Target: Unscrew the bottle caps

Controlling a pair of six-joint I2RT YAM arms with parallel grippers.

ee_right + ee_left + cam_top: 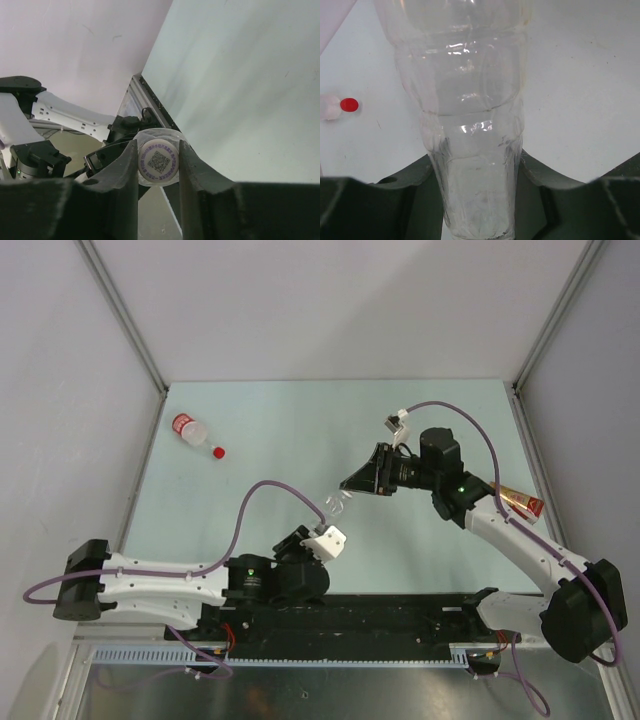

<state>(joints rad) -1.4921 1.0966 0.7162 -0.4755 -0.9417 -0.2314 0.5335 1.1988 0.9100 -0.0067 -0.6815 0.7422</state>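
In the right gripper [158,154], QR-labelled white cap [159,163]

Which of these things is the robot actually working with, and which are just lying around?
In the job:
- crinkled clear bottle, held by the left gripper
- its white cap, pinched by the right gripper

Not in the job:
- red-label bottle, with the red cap by its neck
- amber bottle, half hidden behind the right arm
- purple cables
- black rail
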